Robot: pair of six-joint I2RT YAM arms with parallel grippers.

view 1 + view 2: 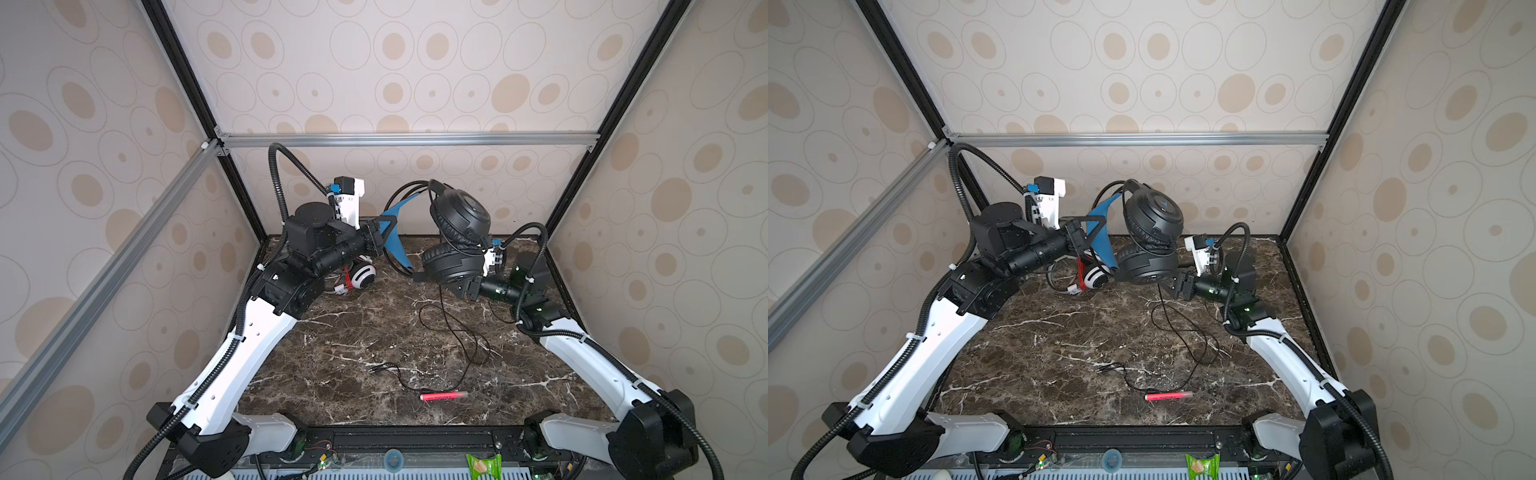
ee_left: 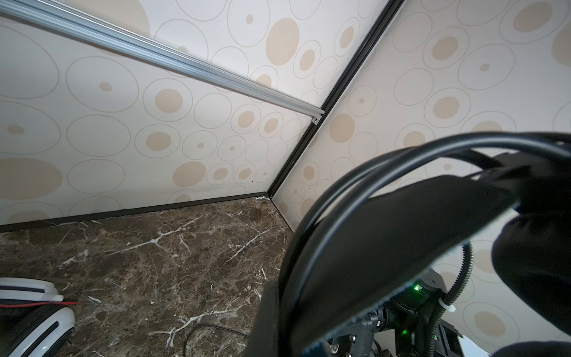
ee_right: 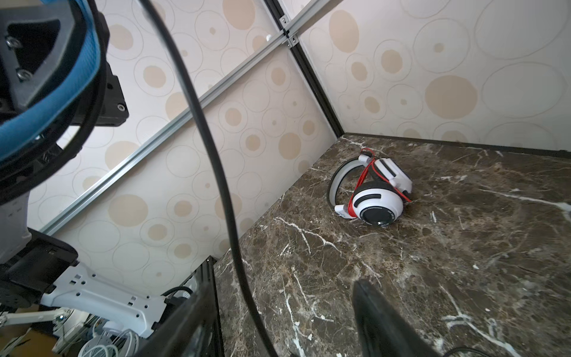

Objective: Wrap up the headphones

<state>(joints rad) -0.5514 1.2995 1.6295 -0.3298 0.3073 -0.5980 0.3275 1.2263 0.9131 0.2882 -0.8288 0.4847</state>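
Pinching the black headphones (image 1: 461, 216) by their blue-lined band (image 1: 397, 211) above the surface (image 1: 353, 345), the left claw (image 1: 385, 232) holds them up while the right claw (image 3: 278, 296) stands spread beside the lower earcup (image 1: 451, 266).

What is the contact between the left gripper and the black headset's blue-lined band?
Touching. In both top views the left gripper is shut across the blue-lined band, its jaws overlapping the blue lining.

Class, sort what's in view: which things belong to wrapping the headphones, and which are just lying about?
Belong to the job: black headphones, black cord, white headphones.
Just lying about: pink-red pen, green packet.
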